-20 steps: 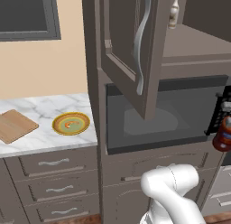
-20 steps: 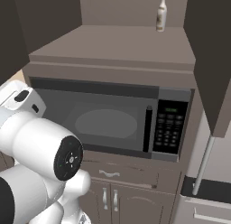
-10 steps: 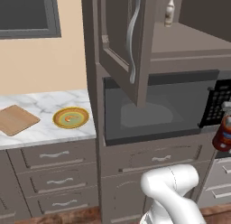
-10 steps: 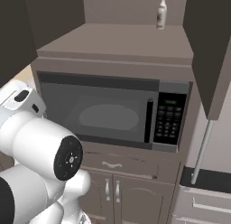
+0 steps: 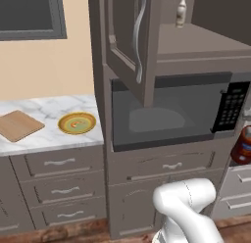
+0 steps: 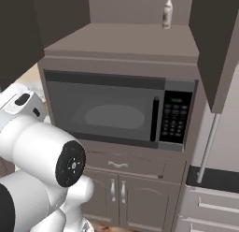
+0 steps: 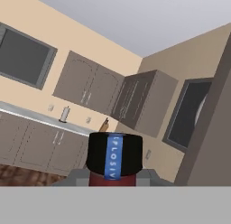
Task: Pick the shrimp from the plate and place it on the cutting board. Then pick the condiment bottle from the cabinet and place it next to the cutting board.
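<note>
My gripper [image 7: 114, 174] is shut on the condiment bottle [image 7: 113, 156]; its black cap and dark red neck stand right in front of the hand camera. The same reddish-brown bottle [image 5: 242, 146] hangs at the far right edge of the left base view, beside the microwave. The cabinet [image 5: 122, 36] stands open, its door with the wavy silver handle swung out. On the marble counter to the left lie the cutting board [image 5: 17, 125] and the plate [image 5: 90, 120]. A tiny orange spot [image 5: 75, 123] at the plate's centre looks like the shrimp.
A pale slim bottle [image 5: 181, 9] stands on the cabinet shelf above the microwave [image 5: 166, 114], also the bottle [image 6: 167, 11] in the right base view. Drawers [image 5: 59, 162] run under the counter. The open right cabinet door [image 6: 214, 39] juts out.
The whole picture has shifted slightly, so the base has moved. The bottle stays in the gripper at the same spot of the left base view.
</note>
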Available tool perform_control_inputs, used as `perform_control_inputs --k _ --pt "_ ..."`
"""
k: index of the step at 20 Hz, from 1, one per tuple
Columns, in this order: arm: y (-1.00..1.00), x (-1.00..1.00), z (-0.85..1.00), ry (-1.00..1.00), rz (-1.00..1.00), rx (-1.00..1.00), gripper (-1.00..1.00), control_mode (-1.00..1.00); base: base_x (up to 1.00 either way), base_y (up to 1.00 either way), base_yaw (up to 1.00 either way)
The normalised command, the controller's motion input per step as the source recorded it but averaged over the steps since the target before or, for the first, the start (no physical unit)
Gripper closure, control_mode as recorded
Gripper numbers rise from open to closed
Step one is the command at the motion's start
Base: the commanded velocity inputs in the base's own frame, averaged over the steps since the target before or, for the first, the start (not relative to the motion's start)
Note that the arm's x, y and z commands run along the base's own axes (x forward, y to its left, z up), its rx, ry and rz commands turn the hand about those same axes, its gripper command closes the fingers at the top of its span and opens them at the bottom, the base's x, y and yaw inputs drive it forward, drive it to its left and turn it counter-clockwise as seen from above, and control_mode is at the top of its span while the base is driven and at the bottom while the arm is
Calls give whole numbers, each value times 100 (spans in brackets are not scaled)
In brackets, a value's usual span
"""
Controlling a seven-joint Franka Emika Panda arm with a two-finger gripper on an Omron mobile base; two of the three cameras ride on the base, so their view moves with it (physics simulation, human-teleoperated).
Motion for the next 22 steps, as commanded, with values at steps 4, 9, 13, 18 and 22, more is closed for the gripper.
perform_control_inputs --k 4,9,13,18,22 --pt "0 0 0 0 0 0 100 100 -35 10 0" --pt "0 0 0 0 0 0 100 100 -31 13 0" --pt "0 0 0 0 0 0 100 100 -13 26 0" --pt "0 0 0 0 0 0 100 100 -1 43 0" --pt "0 0 0 0 0 0 100 100 0 52 0"
